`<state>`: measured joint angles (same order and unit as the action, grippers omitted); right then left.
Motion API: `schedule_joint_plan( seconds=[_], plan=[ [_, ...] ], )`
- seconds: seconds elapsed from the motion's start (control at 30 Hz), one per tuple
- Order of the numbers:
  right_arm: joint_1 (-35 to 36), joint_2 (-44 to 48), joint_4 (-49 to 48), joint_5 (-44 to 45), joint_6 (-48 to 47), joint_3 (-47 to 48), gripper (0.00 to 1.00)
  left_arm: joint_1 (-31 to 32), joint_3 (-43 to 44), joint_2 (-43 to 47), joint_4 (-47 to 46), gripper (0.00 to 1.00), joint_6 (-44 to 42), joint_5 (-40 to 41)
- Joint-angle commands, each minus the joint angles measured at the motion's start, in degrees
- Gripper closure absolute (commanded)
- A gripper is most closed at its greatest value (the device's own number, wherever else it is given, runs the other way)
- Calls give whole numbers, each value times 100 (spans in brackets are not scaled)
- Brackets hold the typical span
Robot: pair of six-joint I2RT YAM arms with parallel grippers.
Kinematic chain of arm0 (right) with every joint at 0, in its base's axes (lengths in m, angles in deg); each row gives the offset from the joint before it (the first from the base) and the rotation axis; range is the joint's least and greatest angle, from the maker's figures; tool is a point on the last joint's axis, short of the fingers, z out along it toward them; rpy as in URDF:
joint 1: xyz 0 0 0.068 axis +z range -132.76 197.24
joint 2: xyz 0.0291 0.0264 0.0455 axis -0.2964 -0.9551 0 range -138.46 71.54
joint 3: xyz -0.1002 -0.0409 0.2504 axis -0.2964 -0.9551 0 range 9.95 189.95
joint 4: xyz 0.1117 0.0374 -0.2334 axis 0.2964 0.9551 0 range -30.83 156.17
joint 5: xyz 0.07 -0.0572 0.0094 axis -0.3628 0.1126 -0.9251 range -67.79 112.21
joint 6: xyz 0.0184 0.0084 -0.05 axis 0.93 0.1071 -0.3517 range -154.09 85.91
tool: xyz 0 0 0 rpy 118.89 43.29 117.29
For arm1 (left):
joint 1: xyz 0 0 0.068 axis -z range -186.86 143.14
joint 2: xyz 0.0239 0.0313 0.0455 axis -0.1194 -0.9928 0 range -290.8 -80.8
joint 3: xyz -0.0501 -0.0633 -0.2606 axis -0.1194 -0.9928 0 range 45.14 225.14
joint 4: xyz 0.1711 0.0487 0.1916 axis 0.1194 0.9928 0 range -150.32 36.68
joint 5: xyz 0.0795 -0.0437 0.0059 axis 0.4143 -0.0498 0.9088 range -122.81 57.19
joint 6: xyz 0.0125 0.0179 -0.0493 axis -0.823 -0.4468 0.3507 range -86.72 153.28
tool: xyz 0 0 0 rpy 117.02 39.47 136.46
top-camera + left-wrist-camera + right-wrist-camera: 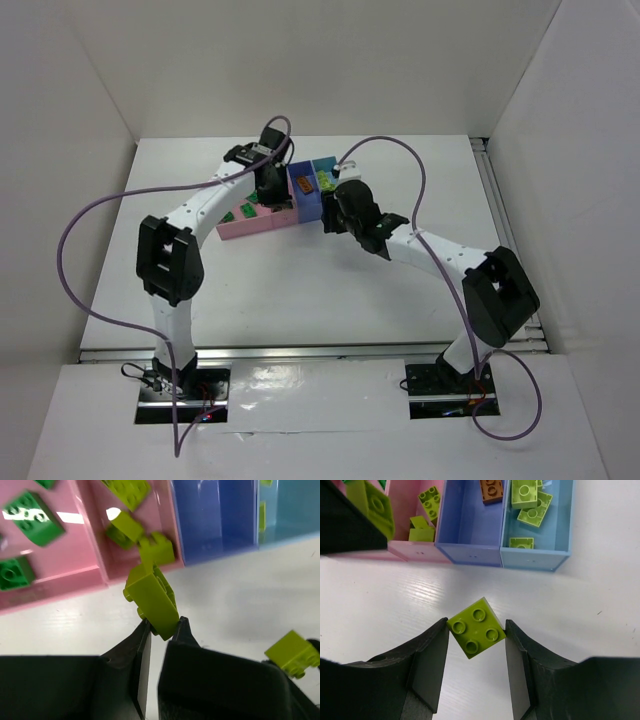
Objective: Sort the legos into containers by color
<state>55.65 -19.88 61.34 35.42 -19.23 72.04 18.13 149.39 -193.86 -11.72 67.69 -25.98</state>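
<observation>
Top external view: a white table [300,290], with the left arm [190,230] and the right arm [450,255] both bent in toward the containers [255,228], a joined row of 4 bins set at a slant near the table's middle.
Bin row: 2 pink bins, then 1 darker blue bin [470,525], then 1 light blue bin [555,525], wall against wall.
Left gripper [165,621]: sat over the table just in front of the second pink bin [162,515]; its jaws were drawn narrow and clamped the lower end of a tilted yellow-green lego [152,597], which stood up out of the fingers toward that bin's near wall.
Right gripper [476,625]: was well above bare table, just in front of the darker blue and light blue bins; its jaws were part-way in, each finger touching an opposite corner of a 4-stud yellow-green lego [476,634], studs up and turned diagonally. That lego was held up off the table.
Outer pink bin [65,550]: held dark green legos [30,517].
Second pink bin: held several yellow-green legos [125,527].
Darker blue bin: held 1 orange-brown lego [491,490] at its far end.
Light blue bin: held 3 pale green legos [535,512] in view.
</observation>
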Motion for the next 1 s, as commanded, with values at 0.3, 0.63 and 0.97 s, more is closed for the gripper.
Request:
schedule_joint_plan(
  seconds=[0.3,0.63,0.97],
  plan=[
    [-18,-86,-59,-256,-35,848,59,-487,1906,-1439,466,47,-145,3],
    [-18,-1342,-401,-740,-88,1947,59,-1020,1793,-236,466,32,-32,275],
    [35,-2774,-402,-820,-140,3274,59,-2385,-413,1636,71,30,391,-384]
  ],
)
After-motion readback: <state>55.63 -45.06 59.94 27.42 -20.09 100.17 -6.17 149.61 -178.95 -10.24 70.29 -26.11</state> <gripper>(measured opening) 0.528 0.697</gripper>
